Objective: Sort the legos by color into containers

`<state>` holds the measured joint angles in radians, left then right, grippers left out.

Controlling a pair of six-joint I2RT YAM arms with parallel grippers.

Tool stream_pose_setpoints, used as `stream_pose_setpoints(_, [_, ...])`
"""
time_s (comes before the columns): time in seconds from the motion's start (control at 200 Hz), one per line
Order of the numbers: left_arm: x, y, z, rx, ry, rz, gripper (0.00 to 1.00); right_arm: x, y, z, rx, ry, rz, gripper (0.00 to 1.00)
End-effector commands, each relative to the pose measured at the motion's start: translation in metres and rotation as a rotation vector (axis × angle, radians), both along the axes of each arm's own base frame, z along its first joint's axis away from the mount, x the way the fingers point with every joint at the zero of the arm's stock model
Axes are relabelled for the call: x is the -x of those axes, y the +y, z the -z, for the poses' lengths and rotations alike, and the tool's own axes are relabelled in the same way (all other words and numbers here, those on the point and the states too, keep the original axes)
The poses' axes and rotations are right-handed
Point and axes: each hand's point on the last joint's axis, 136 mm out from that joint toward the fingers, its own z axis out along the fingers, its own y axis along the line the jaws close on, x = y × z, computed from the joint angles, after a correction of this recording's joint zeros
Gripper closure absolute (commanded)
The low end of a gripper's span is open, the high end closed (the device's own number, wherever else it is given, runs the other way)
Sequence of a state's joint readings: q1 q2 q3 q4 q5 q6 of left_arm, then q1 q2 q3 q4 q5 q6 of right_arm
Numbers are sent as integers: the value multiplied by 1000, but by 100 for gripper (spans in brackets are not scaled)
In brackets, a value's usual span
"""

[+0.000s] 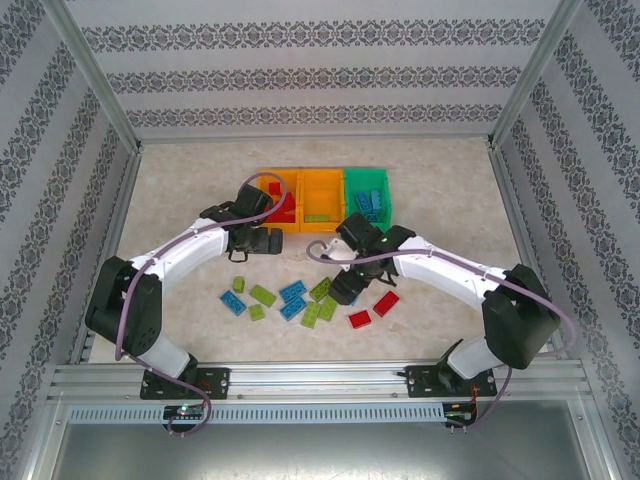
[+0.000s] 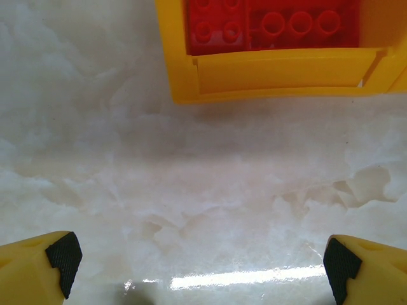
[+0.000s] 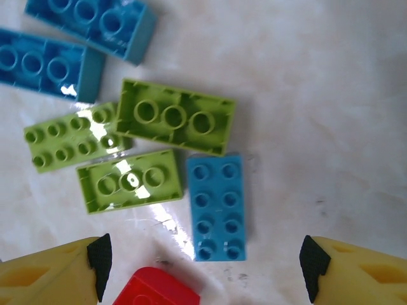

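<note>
- In front of the row of bins point(image 1: 322, 172): right gripper point(image 3: 203, 267), jaws wide apart and empty, poised over a blue brick point(image 3: 216, 206).
- Best done by centring across the narrow sides, dropping straight, closing only once level.
- Crowding the target: one green brick point(image 3: 129, 180) just beside its long edge, a red brick point(image 3: 165, 289) near its end.
- Closer to the bins: left gripper point(image 2: 200, 264), likewise spread and empty, above bare table.
- More loose bricks point(image 1: 300, 300) lying unsorted before the bins.

Red, lime, blue legos point(image 1: 293, 292) flat and loose near three joined, partly filled containers point(image 1: 320, 173).
</note>
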<state>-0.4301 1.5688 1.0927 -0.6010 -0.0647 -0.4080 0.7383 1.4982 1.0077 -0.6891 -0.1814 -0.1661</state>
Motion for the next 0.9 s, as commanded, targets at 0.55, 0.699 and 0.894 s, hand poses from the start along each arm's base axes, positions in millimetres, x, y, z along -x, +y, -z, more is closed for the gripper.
stream_pose_setpoints(0.55, [6, 10, -10, -14, -11, -34, 1, 7, -20, 57, 258, 30, -106, 27])
stream_pose_setpoints(0.699, [7, 11, -9, -16, -8, -35, 1, 3, -17, 62, 269, 38, -105, 31])
stream_pose_setpoints(0.894, [9, 13, -9, -23, -11, -39, 1, 0, -20, 68, 301, 30, -107, 42])
